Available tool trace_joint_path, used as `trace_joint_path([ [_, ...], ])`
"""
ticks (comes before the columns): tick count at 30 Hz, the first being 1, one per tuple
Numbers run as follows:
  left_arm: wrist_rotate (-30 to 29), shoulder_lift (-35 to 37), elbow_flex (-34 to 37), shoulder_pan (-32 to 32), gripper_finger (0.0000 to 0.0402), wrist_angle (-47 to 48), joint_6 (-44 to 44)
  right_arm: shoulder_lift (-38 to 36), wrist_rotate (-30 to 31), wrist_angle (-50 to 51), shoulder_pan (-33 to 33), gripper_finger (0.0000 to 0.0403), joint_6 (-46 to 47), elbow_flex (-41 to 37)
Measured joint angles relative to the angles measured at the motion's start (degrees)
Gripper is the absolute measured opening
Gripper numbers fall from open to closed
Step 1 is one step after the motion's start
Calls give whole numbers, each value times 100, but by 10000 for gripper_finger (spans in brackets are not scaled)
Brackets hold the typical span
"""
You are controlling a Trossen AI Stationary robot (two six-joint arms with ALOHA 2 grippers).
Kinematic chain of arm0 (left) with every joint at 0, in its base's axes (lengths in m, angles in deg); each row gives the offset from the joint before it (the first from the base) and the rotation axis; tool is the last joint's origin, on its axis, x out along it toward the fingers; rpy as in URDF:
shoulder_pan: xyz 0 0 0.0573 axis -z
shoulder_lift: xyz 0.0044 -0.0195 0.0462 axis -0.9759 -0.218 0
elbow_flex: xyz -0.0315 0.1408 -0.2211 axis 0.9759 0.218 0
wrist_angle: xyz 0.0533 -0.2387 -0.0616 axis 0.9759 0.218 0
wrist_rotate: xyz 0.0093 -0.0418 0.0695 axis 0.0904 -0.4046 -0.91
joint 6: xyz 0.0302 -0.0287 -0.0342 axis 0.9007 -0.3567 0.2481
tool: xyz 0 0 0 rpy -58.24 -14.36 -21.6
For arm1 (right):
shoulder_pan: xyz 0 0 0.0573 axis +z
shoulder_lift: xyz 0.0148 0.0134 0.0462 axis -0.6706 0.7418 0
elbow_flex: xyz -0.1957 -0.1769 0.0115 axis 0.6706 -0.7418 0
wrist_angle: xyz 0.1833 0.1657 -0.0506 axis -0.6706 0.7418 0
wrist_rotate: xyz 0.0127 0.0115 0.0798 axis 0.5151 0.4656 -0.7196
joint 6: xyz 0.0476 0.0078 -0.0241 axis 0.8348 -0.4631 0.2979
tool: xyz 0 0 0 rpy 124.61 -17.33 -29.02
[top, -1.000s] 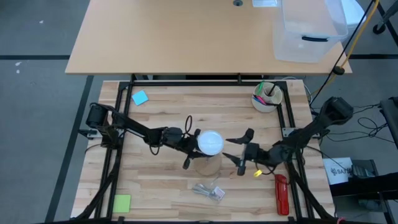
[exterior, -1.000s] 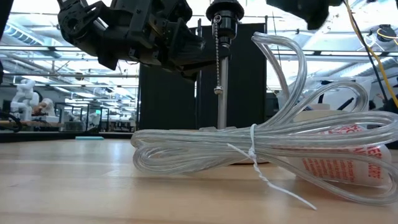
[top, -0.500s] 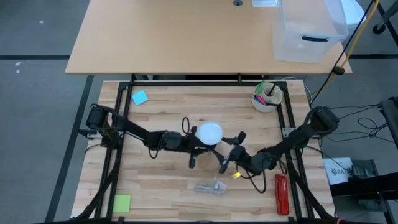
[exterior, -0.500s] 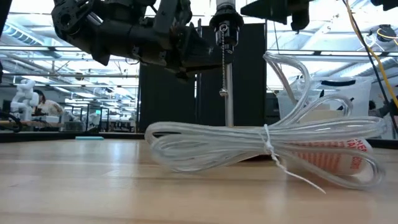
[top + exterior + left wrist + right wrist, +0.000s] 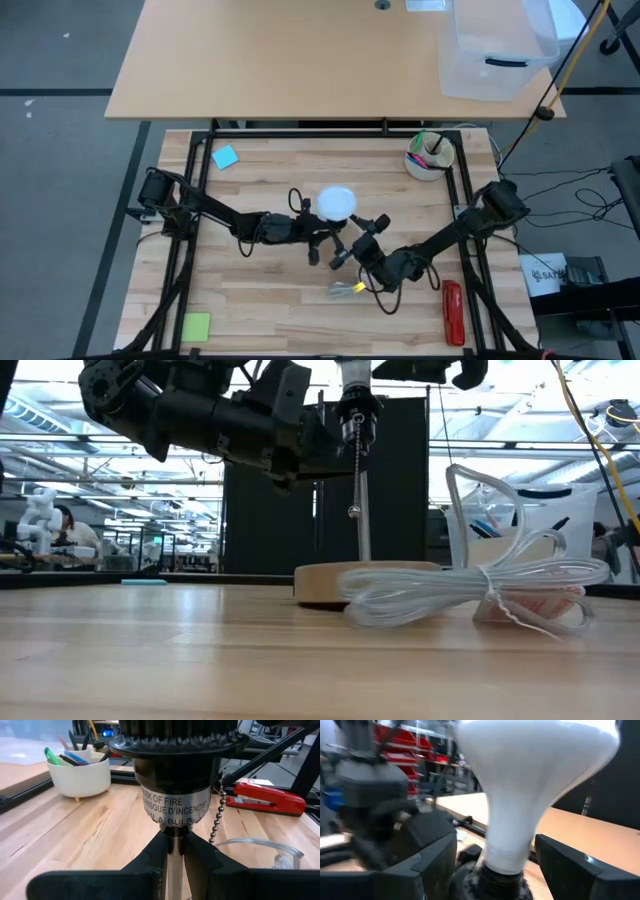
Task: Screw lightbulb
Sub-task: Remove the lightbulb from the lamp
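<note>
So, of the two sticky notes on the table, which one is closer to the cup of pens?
The blue sticky note, at the far left corner. The green sticky note lies at the near left corner, much farther from the cup of pens.

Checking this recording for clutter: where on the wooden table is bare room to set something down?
Free: the strip between the blue note and the cup of pens, and the stretch between the green note and the coiled clear cord. Crowded: the middle, where both grippers flank the lightbulb, and by the red stapler.

wooden table (image 5: 270, 290) | on it: pen cup (image 5: 429, 154), red stapler (image 5: 452, 310), blue note (image 5: 225, 157), green note (image 5: 196, 326), cord coil (image 5: 470, 585)
</note>
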Motion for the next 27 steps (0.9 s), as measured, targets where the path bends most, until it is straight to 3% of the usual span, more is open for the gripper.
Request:
trace_joint_path([
  [9,-45,0,1,4,48,1,-77,23,-181,6,-301,249,109,25],
  [20,-15,0,1,33,48,4,-27,23,-445,4,-422,145,34,25],
  [27,330,3,1,20,48,106,125,-16,-436,143,-301,159,-218,16],
])
